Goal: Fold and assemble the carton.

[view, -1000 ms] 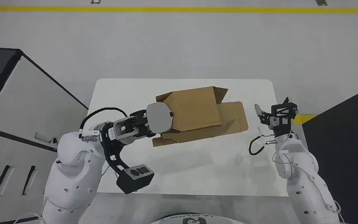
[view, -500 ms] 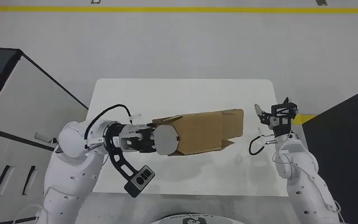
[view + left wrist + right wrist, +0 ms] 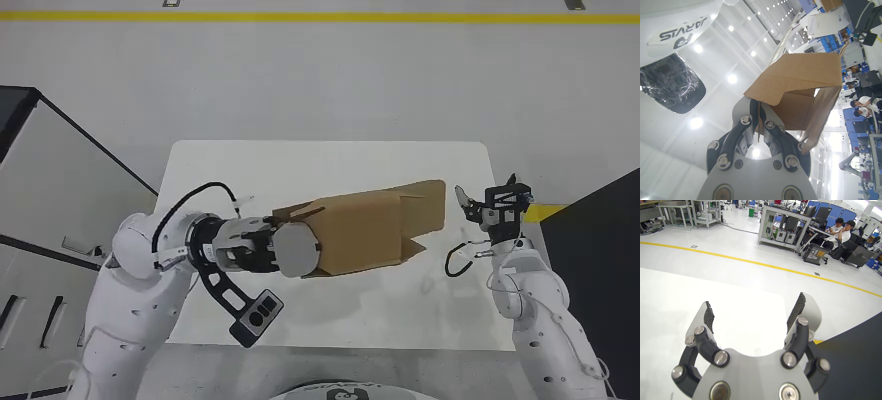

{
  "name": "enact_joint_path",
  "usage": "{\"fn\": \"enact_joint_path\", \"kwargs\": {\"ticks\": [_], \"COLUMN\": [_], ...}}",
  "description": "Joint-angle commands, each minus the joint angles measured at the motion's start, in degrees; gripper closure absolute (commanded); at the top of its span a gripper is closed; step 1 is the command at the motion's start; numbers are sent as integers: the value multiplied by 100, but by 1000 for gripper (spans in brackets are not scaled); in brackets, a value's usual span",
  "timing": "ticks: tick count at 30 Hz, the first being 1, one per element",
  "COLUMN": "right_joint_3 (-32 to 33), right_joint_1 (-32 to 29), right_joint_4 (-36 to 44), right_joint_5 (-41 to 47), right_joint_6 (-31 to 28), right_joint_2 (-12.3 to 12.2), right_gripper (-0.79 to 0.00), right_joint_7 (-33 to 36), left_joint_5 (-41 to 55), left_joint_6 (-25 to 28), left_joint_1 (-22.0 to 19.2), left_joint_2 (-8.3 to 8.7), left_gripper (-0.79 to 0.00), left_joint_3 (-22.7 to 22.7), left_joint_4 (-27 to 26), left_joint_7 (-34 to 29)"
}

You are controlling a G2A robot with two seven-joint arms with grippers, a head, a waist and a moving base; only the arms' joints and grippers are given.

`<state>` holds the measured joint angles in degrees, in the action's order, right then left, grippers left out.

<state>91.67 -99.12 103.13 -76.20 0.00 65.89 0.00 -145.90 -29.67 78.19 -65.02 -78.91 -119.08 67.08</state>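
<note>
A brown cardboard carton (image 3: 365,232) is held up over the middle of the white table (image 3: 300,165), its long side running left to right, flaps hanging at its right end. My left gripper (image 3: 288,243) is shut on a flap at the carton's left end. In the left wrist view the carton (image 3: 802,75) stands open like a tube, and the gripper (image 3: 759,103) pinches a thin cardboard edge. My right gripper (image 3: 472,203) hangs open at the table's right edge, apart from the carton; its fingers (image 3: 800,311) have nothing between them.
A black panel (image 3: 600,240) stands to the right of the table, close to the right arm. A dark cabinet (image 3: 45,180) stands off the left side. A yellow line (image 3: 320,16) runs across the floor beyond the table.
My left arm has turned the carton in the air; it went from being held skewed with its flaps splayed to a straighter tube held level. The right arm stays put.
</note>
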Motion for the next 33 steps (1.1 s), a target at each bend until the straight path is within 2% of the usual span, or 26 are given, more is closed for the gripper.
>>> {"fn": "enact_joint_path", "kwargs": {"ticks": [1,4,9,18,27,33], "right_joint_3": [0,0,0,0,0,0], "right_joint_1": [0,0,0,0,0,0], "right_joint_4": [0,0,0,0,0,0], "right_joint_5": [0,0,0,0,0,0], "right_joint_6": [0,0,0,0,0,0], "right_joint_2": [0,0,0,0,0,0], "right_gripper": [-785,-785,-785,-785,-785,-785], "right_joint_7": [0,0,0,0,0,0], "left_joint_5": [-126,-275,-258,-321,-447,-82], "left_joint_6": [-242,-553,-899,-1404,-1749,-1632], "left_joint_1": [-36,-110,-240,-471,-606,-571], "left_joint_2": [8,17,52,225,442,580], "left_gripper": [0,0,0,0,0,0], "left_joint_3": [35,45,174,455,777,886], "left_joint_4": [38,57,-135,-239,-139,127], "left_joint_7": [175,200,-145,-650,-994,-879]}}
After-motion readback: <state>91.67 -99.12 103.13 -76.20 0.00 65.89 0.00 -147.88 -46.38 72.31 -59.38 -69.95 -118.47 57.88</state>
